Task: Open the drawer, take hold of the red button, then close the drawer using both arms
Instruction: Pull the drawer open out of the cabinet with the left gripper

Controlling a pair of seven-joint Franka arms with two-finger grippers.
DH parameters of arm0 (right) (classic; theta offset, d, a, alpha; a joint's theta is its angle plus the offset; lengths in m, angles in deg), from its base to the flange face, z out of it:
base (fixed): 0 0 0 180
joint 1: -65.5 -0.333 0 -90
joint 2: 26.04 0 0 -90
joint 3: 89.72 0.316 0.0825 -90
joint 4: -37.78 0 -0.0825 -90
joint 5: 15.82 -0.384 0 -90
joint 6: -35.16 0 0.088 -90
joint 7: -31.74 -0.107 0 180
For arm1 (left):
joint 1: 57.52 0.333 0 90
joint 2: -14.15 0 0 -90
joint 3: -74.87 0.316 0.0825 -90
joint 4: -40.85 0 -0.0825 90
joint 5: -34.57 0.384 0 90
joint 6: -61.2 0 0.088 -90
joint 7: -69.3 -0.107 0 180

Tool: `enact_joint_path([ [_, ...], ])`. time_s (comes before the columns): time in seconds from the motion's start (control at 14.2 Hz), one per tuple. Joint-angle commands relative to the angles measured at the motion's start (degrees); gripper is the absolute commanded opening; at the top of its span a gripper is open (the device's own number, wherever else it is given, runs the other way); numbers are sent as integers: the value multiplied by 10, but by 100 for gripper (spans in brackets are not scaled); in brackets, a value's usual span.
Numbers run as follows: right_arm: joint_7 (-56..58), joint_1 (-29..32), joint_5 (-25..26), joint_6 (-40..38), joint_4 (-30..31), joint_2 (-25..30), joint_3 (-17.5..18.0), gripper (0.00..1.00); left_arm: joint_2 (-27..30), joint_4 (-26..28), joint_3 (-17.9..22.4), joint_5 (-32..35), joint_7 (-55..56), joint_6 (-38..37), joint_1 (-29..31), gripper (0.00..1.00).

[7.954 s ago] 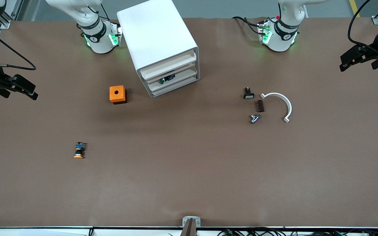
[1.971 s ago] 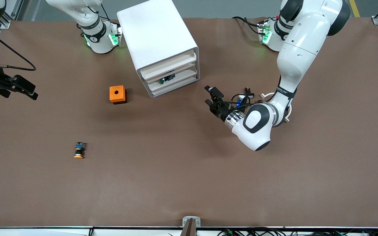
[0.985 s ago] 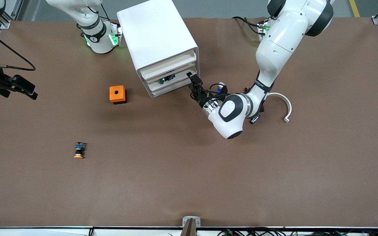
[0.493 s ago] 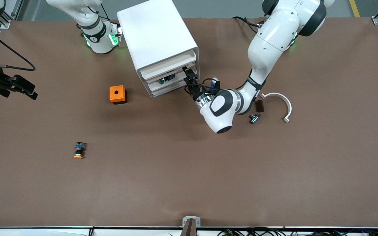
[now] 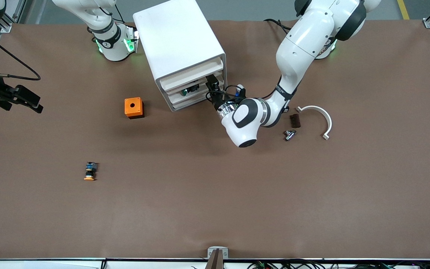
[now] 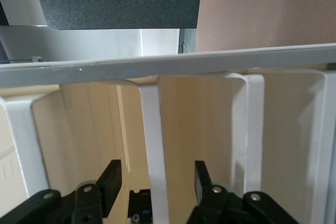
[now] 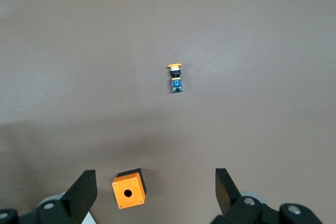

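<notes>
The white cabinet (image 5: pixel 179 45) stands at the back of the table, its three drawers shut; the uppermost drawer (image 5: pixel 192 73) is flush. My left gripper (image 5: pixel 213 88) is open at the cabinet's front, at the end toward the left arm. In the left wrist view this gripper (image 6: pixel 157 182) straddles one white drawer front (image 6: pixel 152 140); I cannot tell which drawer. A dark blue-and-green part (image 5: pixel 189 89) shows between the drawer fronts. No red cap is in view. My right gripper (image 5: pixel 28 101) waits open in the air over the table's right-arm end.
An orange box with a hole (image 5: pixel 133 107) sits beside the cabinet and shows below the right gripper (image 7: pixel 155 192). A yellow-capped button (image 5: pixel 89 172) lies nearer the camera. A white curved piece (image 5: pixel 321 117), a brown block (image 5: pixel 295 120) and a metal part (image 5: pixel 289 134) lie by the left arm.
The left arm came in from the table's left-arm end and moved its open gripper up to the cabinet's drawer fronts. The right arm has not moved.
</notes>
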Motion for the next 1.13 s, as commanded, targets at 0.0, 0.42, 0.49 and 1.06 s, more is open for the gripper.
enact_joint_path([
  [0.0, 2, 10, -4, -3, 7, 10, 8, 100, -6, -7, 2, -17, 11, -7, -4, 46],
  [0.42, 2, 9, -4, -4, 7, 10, 7, 100, -5, -7, 2, -17, 12, -7, -1, 17],
  [0.49, 2, 8, -4, -4, 7, 10, 8, 100, -5, -7, 2, -17, 12, -7, 1, 12],
  [1.06, 2, 7, -4, -2, 7, 10, 8, 100, -2, -10, 9, -10, 11, -6, 24, 7],
])
